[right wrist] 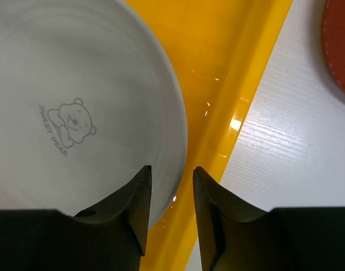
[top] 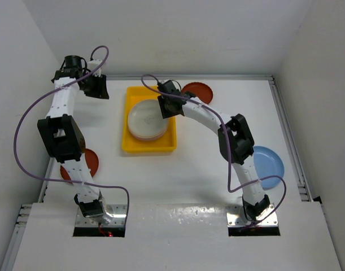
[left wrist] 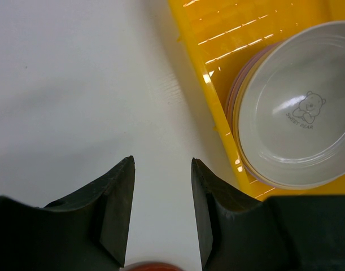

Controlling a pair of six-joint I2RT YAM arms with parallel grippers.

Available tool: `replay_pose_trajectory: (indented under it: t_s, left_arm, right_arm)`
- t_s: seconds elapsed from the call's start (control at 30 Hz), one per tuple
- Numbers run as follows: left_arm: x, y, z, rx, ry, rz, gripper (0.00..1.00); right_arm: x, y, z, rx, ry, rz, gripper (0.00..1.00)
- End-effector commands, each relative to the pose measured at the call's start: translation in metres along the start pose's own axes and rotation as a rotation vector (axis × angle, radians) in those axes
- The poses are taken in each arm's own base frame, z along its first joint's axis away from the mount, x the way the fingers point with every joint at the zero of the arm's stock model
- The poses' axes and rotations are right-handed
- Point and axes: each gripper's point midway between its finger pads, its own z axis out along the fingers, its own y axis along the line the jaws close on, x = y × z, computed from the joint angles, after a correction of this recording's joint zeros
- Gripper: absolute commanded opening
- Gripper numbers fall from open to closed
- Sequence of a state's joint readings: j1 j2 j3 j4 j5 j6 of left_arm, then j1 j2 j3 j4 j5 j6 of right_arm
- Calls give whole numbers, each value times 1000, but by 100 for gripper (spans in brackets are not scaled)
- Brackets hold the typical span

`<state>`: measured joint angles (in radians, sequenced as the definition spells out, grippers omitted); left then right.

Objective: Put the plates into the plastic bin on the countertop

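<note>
One glossy white countertop [top: 206,169], white walls [top: 161,34] around. One yellow bin [top: 130,145] holding stacked plates [top: 147,121], cream plate [right wrist: 76,73] uppermost. Grippers: left gripper [left wrist: 162,164] parted, empty; right gripper [right wrist: 172,169] narrowly parted above the cream rim.

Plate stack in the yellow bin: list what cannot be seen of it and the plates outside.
- Stack count: the cream plate covers those beneath in the top view; left wrist shows only rim edges.
- Dark red plate at left, top view: mostly under the left arm.
- Far dark red plate, right wrist: cut off by frame edge.
</note>
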<state>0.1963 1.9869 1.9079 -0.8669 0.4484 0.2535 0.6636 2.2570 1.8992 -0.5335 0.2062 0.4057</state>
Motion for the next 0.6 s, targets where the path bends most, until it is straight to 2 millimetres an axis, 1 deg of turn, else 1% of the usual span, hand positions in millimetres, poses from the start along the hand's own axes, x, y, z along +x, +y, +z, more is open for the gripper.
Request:
replay_pose_trajectory:
  t_s: [0.0,0.03,0.1,0.13,0.17,0.2,0.23,0.27,0.33,0.37,0.43,0.5,0.57]
  left_arm:
    - [-22,-4,-29,-19,-83,38,47]
    - [-22,-4,-29,-19,-83,38,47]
    - [-19,-4,-27,-16,-75,34,47]
    - [-19,-4,-27,-16,-75,34,47]
    - [-19,-4,-27,-16,-75,34,47]
    - [-19,-4,-27,-16,-75,34,47]
    - [-19,-4,-27,-16,-75,34,47]
    - [-19,-4,-27,-16,-75,34,47]
    - [-19,-4,-27,-16,-75,34,47]
    - [-16,-4,-25,-13,-67,30,47]
    - [-18,-3,-29,-25,-72,43,47]
    - [-14,-4,-27,-22,-64,38,47]
    - [-14,-4,-27,-22,-64,38,47]
  right_arm:
    - [-51,-1,-38,-7,-155,26,35]
    - [-51,1,-38,-10,-158,36,35]
    - [-51,-6,-34,7,-157,48,30]
    - [-49,-3,-32,5,-152,53,28]
    - [-46,-3,-25,9,-144,51,26]
    - [-45,-2,-23,2,-137,53,21]
    - [-43,1,-21,-8,-130,52,19]
    - [-39,2,-13,-10,-114,45,18]
    - [-36,6,-7,-20,-98,50,17]
    - [-32,6,-5,-19,-83,50,17]
    - [-27,5,1,-14,-69,49,15]
    - [-23,4,2,-10,-62,49,13]
    - [-22,4,2,-11,-65,46,13]
